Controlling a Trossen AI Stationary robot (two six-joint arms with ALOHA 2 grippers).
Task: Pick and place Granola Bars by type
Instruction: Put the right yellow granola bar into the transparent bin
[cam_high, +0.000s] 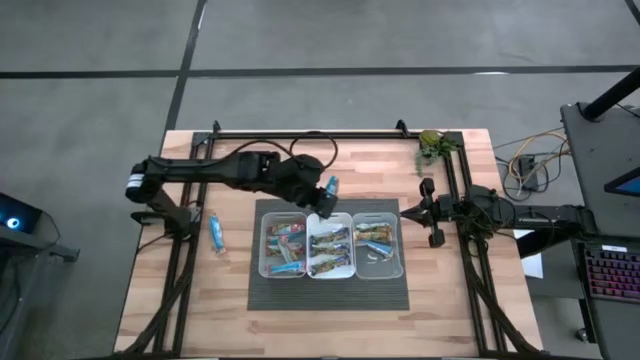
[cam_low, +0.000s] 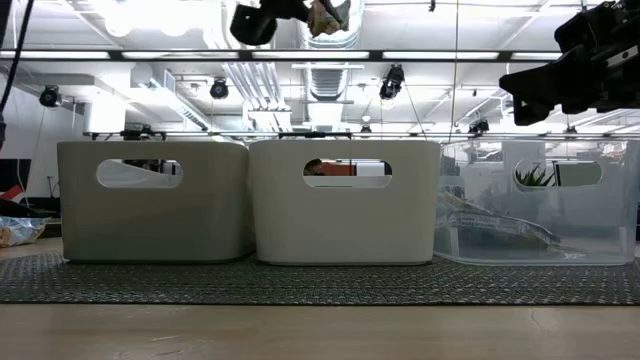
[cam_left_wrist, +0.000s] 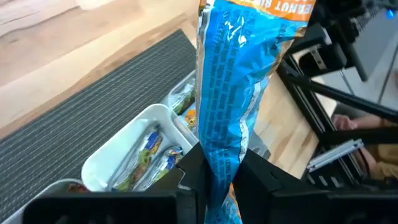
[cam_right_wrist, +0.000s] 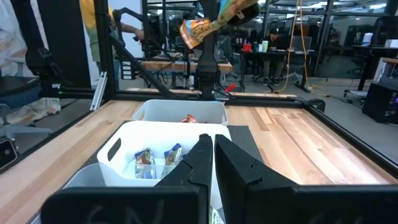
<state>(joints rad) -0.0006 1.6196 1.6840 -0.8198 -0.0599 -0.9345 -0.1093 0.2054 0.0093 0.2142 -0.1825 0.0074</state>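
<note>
While bins (cam_high: 333, 246) crowd mat (cam_high: 330, 291), plant (cam_high: 432, 145) apart

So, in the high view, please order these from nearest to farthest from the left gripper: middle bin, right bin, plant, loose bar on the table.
From the left gripper:
1. Middle bin, just below it.
2. Right bin, to the right.
3. Plant at the far right corner and loose blue bar on the left: too close to call.

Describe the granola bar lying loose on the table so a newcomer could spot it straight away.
Start at the dark mat in the middle of the wooden table, where three bins sit in a row. Look off the mat, on the bare wood on the left arm's side: the blue-wrapped bar lies there alone. Every other bar is in a bin or held up in the left gripper.
</note>
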